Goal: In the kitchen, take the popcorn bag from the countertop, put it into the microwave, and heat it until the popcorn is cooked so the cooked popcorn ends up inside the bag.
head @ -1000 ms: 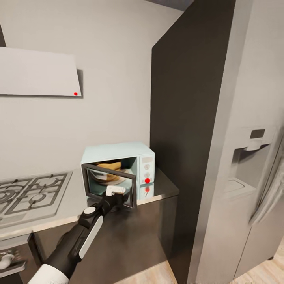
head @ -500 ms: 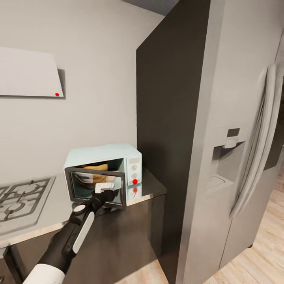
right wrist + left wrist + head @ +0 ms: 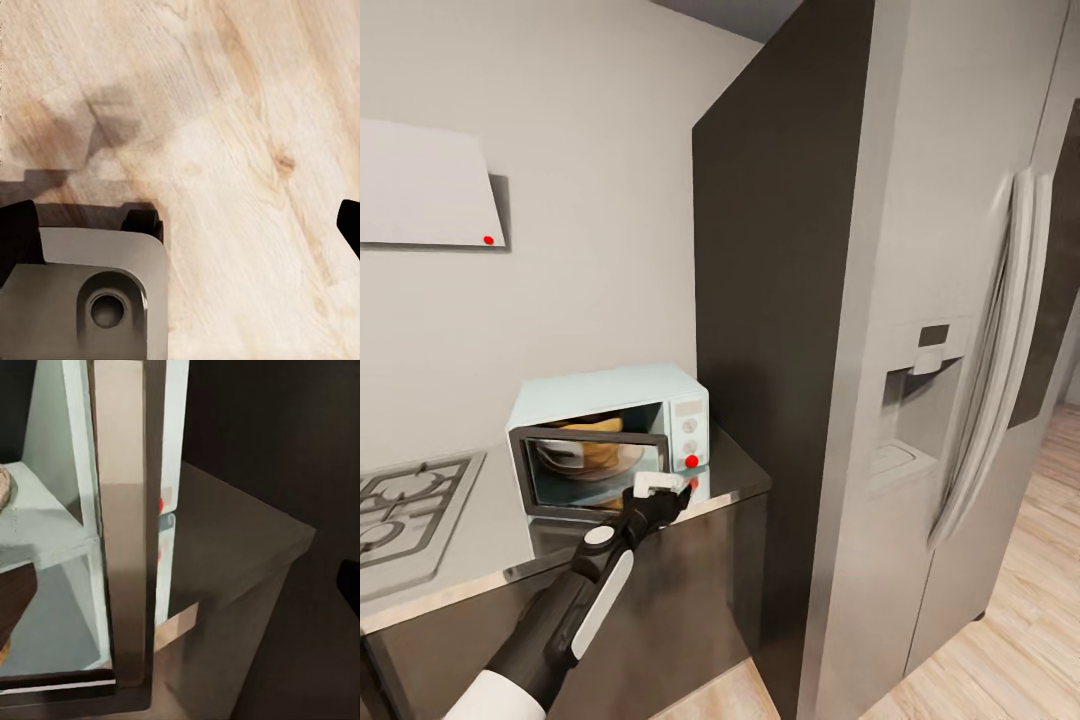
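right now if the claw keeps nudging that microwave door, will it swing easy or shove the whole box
The door probably swings freely: it looks like a thin framed glass panel, nearly shut. The microwave looks small, on a shiny countertop, so a hard push from the left claw might slide it.

Pale mint-blue microwave point(image 3: 622, 395) (dark glass door, red knob) on a shiny grey countertop point(image 3: 735, 475); tan popcorn bag point(image 3: 600, 452) inside.
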You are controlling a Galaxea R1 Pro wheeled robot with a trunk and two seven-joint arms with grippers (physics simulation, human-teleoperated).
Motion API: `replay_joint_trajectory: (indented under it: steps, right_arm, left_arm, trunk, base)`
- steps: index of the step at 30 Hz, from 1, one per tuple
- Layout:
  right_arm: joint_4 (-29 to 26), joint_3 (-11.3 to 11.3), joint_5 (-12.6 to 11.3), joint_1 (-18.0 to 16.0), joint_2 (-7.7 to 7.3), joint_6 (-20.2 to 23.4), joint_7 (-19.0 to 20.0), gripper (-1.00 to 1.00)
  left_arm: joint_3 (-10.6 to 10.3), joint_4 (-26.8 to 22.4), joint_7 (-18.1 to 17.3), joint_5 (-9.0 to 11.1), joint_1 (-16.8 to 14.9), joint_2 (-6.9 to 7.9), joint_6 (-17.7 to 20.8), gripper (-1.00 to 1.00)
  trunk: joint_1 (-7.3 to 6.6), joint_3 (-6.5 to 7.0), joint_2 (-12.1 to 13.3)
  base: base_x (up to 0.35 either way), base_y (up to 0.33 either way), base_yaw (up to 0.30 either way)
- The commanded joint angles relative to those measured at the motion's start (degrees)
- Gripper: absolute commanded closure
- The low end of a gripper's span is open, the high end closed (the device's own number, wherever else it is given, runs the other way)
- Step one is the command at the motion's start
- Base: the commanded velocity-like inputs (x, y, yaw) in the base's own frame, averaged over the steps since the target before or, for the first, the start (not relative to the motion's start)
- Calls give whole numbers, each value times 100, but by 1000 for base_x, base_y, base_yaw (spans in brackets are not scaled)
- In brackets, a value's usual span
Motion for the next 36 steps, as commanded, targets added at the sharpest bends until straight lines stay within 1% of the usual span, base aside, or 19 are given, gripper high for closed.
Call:
replay_joint_trajectory:
  steps: [1,12,36]
  right_arm:
    - [5,25,-13,-7,1,7,20,-100]
    - [8,25,-13,-8,-11,23,24,-100]
    - [6,25,-13,-7,-20,33,20,-100]
  left_arm:
    - [-13,-7,56,58,-5,-6,24,-100]
    - [-7,-15,77,62,-5,-5,28,-100]
    - [-2,-15,74,92,-5,2,23,-100]
  trunk:
    - [1,-8,-6]
    - [1,-8,-6]
    - [1,-8,-6]
  base:
    - [0,0,0]
    - [24,0,0]
    - [300,0,0]
